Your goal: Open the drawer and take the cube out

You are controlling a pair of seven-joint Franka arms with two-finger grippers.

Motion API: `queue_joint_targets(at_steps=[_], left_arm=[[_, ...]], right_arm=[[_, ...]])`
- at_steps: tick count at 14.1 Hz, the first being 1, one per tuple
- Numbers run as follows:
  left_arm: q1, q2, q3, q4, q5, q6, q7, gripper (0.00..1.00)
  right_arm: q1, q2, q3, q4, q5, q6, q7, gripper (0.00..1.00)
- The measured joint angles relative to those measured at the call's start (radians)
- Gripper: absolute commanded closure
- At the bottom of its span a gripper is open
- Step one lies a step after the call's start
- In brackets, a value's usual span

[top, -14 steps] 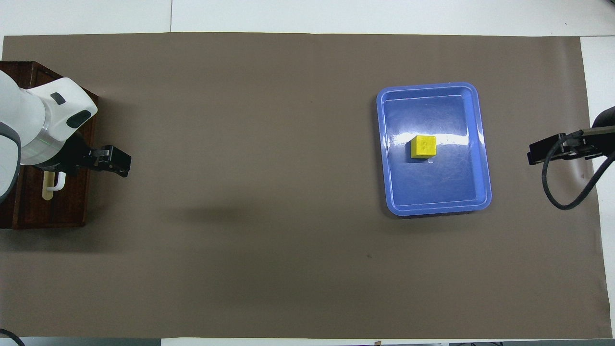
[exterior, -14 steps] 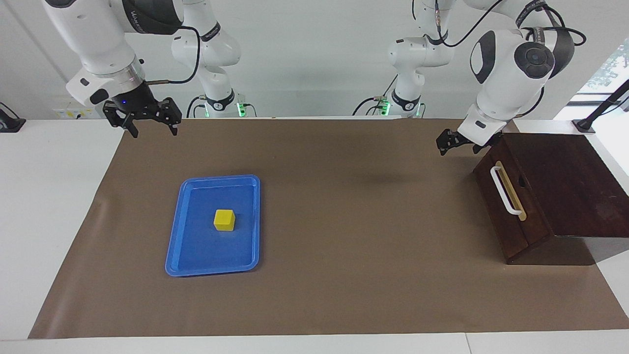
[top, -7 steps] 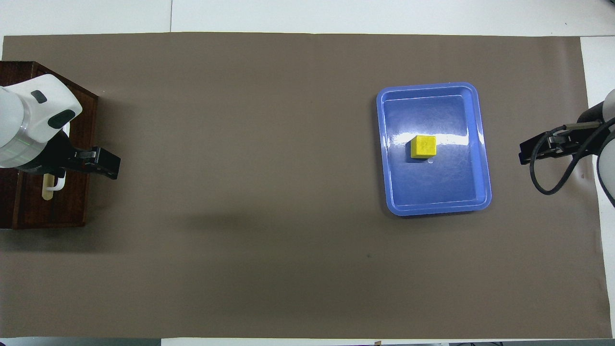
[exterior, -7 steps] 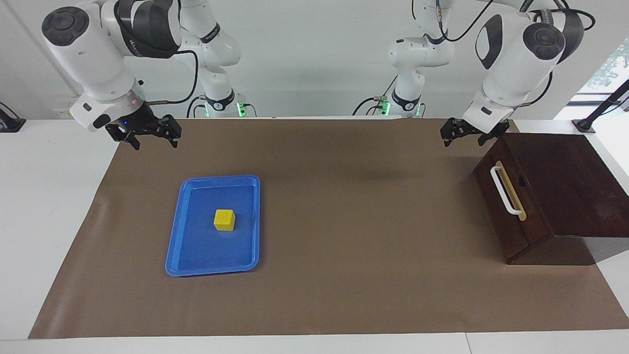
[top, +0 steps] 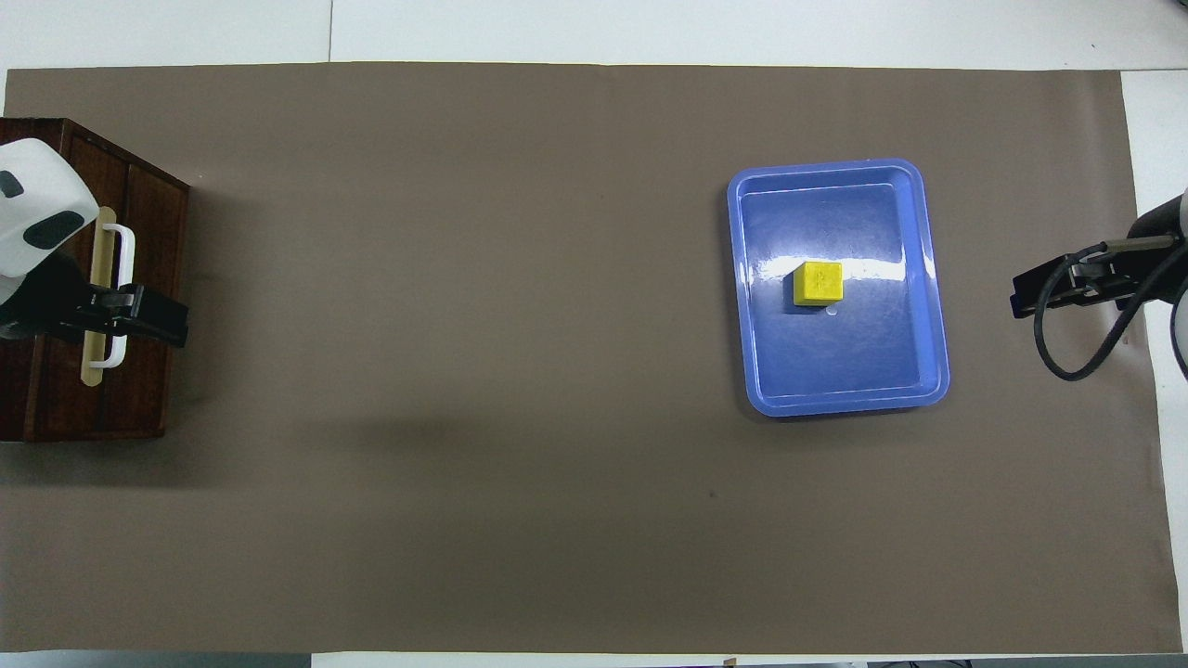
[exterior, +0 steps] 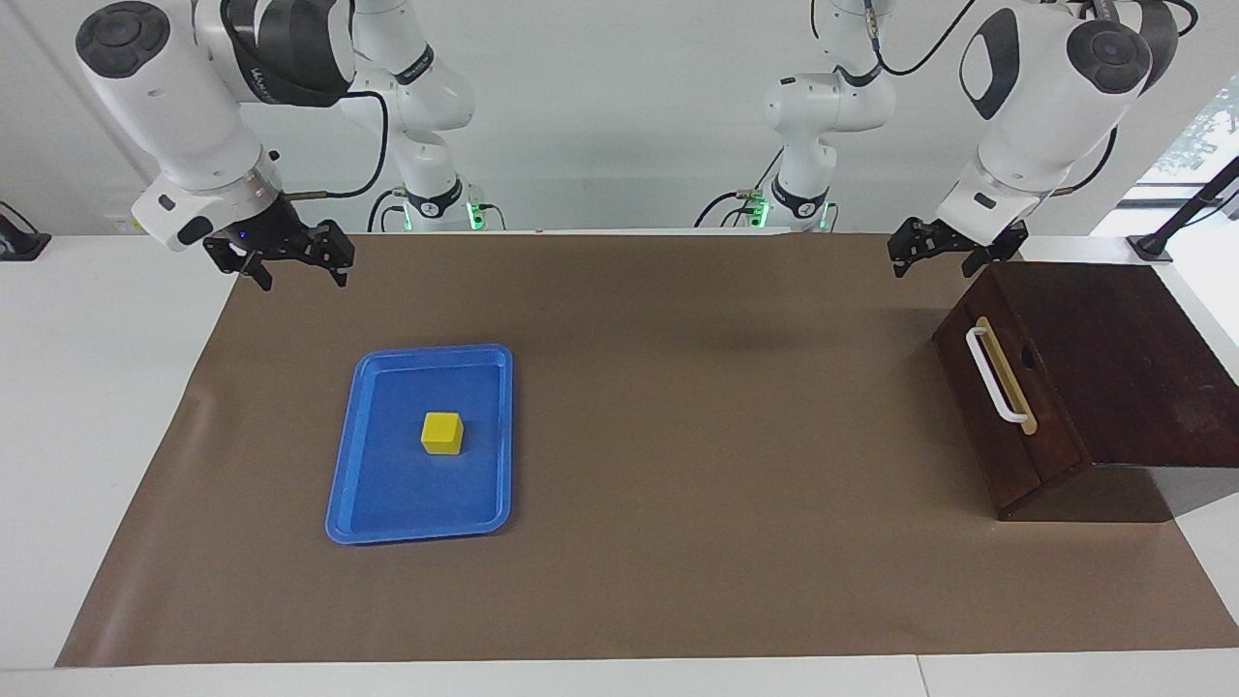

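Left arm has pulled up and back toward its base over the last second, while the right one has come down a little. Left tool (exterior: pixel 953 254) was hovering a little lower, now it hangs above the box's corner nearest the robots, fingers spread, nothing in them. Right tool (exterior: pixel 290 259) shifted a bit too and hovers over the middle of the mat's edge at the right arm's end, fingers also apart and empty.

Drawer (exterior: pixel 997 402) is shut in its dark box (exterior: pixel 1123 358), which sits at the left arm's end of the table (exterior: pixel 97 387). White handle (exterior: pixel 993 376) runs along the tan strip, nobody's touching it.

Cube (exterior: pixel 442 433) isn't in the drawer at all: it's sitting in the blue tray (exterior: pixel 382 513), roughly mid-tray, over toward the right arm's end. In the overhead view, from the middle of the brown mat (top: pixel 557 371) the tray is at about 3 o'clock and the box at about 9 o'clock, well apart. Left tool shows there over the handle, but the facing view shows it's up in the air, not on it.
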Motion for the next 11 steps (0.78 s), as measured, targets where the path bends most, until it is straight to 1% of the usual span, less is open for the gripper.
queue_joint_targets(at_steps=[11], left_arm=[[-0.001, 0.0, -0.002, 0.011, -0.001, -0.001, 0.01, 0.0]], right_arm=[[0.0, -0.002, 0.001, 0.003, 0.0, -0.002, 0.0, 0.0]])
